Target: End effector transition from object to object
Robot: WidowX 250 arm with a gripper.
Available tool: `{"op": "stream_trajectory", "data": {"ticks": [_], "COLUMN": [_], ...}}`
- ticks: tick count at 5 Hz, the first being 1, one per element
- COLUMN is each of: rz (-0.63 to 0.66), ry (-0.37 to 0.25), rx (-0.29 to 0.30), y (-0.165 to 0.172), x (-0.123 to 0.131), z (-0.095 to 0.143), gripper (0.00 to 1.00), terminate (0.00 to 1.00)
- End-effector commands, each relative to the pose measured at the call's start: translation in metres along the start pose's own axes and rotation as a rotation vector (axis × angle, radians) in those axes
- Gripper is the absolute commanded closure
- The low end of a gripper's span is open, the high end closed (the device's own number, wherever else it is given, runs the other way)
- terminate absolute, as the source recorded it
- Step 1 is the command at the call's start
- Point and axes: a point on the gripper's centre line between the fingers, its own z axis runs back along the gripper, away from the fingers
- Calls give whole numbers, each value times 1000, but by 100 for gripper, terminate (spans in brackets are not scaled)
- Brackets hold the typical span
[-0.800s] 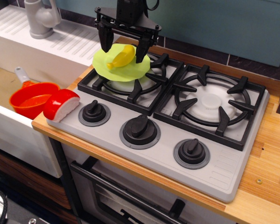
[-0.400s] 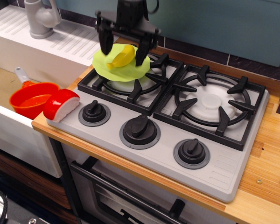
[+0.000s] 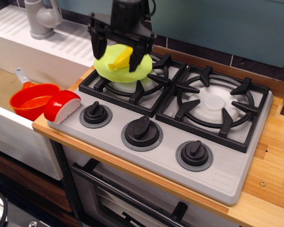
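Gripper shifts left over the green plate at the back of the stove.

Compared with the earlier frames, the black gripper (image 3: 117, 47) now sits further toward the left of the frame, its fingers spread apart and hanging over the lime-green plate (image 3: 123, 70), clasping nothing. The grey stove (image 3: 170, 142) fills the centre, with two black grates: the plate rests on the left grate (image 3: 132, 82), the right grate (image 3: 217, 106) lies bare. At the far left a white sink (image 3: 19, 123) holds an orange strainer (image 3: 32, 99), and a red-and-white toy piece (image 3: 61, 106) sits on the stove's left corner beside the first of three black knobs (image 3: 95, 113). On the plate lies a yellow banana-shaped toy (image 3: 122, 57), between the finger tips and partly hidden by the right finger.
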Motion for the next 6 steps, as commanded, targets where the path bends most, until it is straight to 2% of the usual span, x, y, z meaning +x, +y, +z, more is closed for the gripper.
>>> {"op": "stream_trajectory", "data": {"ticks": [1, 3, 6], "rz": [10, -39, -13], "ry": [-72, -97, -109], "rx": [-3, 15, 6], "y": [9, 41, 42], "x": [0, -22, -50], "z": [17, 3, -23], "gripper": [0, 0, 0], "terminate": [0, 0, 0]}}
